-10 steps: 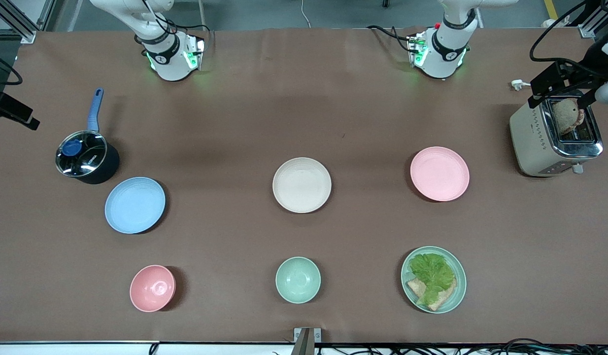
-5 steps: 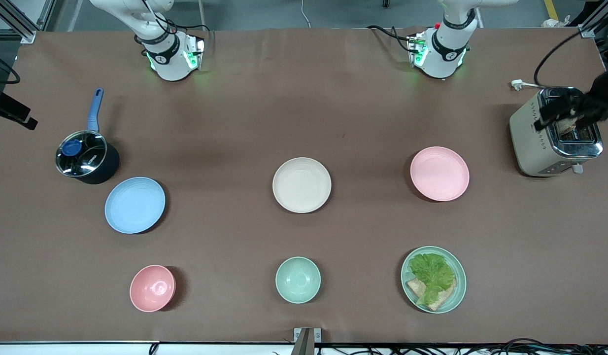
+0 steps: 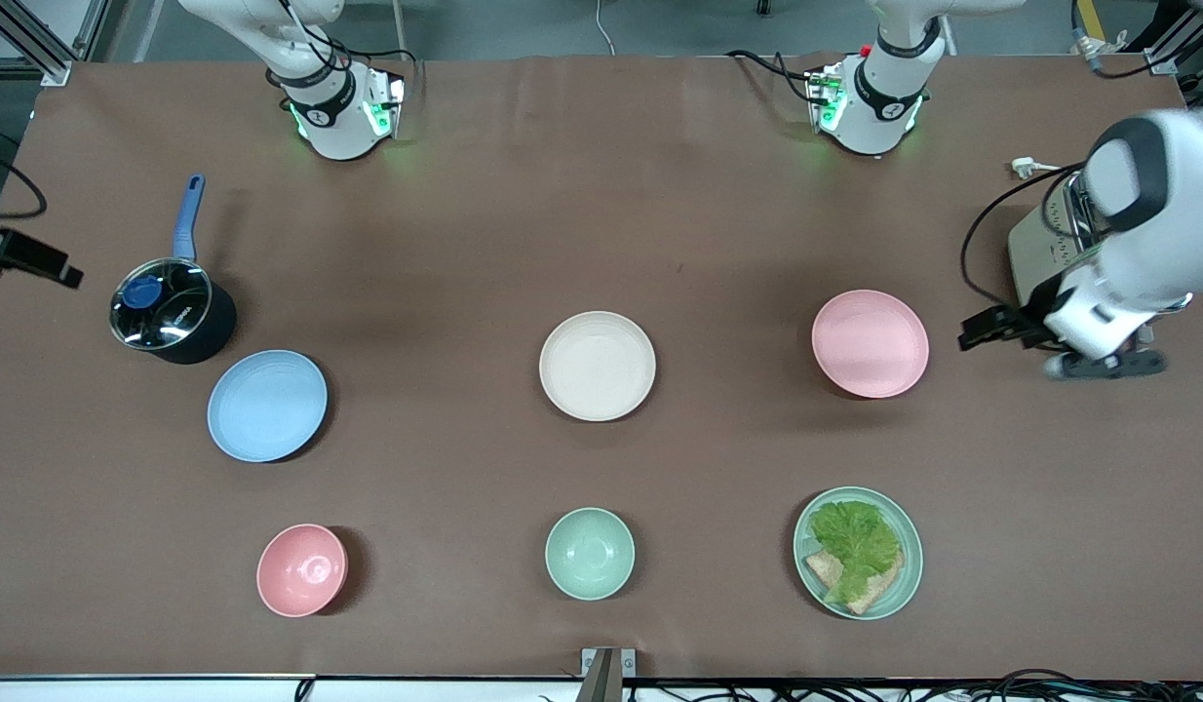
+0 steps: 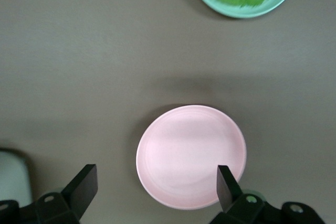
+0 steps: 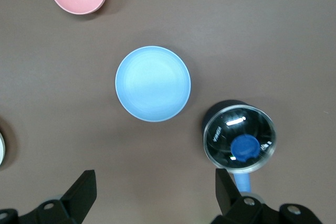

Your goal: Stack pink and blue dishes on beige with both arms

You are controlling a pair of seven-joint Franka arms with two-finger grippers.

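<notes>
The cream-beige plate (image 3: 598, 366) lies in the middle of the table. The pale pink plate (image 3: 870, 343) lies toward the left arm's end, and the light blue plate (image 3: 267, 405) toward the right arm's end. My left gripper (image 3: 1104, 366) hangs open high over the table between the pink plate and the toaster. In the left wrist view the pink plate (image 4: 191, 156) shows below the gripper (image 4: 157, 174). My right gripper (image 5: 155, 179) is open, high above the blue plate (image 5: 153, 83) and the pot. Only a black part of it (image 3: 31, 263) shows at the front view's edge.
A lidded dark pot (image 3: 168, 312) with a blue handle stands beside the blue plate. A toaster (image 3: 1035, 244) is partly hidden by the left arm. Nearer the camera sit a pink bowl (image 3: 301, 570), a mint bowl (image 3: 590, 553) and a mint plate (image 3: 911, 575) with lettuce and bread.
The left arm has swung from over the toaster toward the pink plate and now covers most of the toaster. The right hand shifted slightly at the view's edge. No plate has moved.
</notes>
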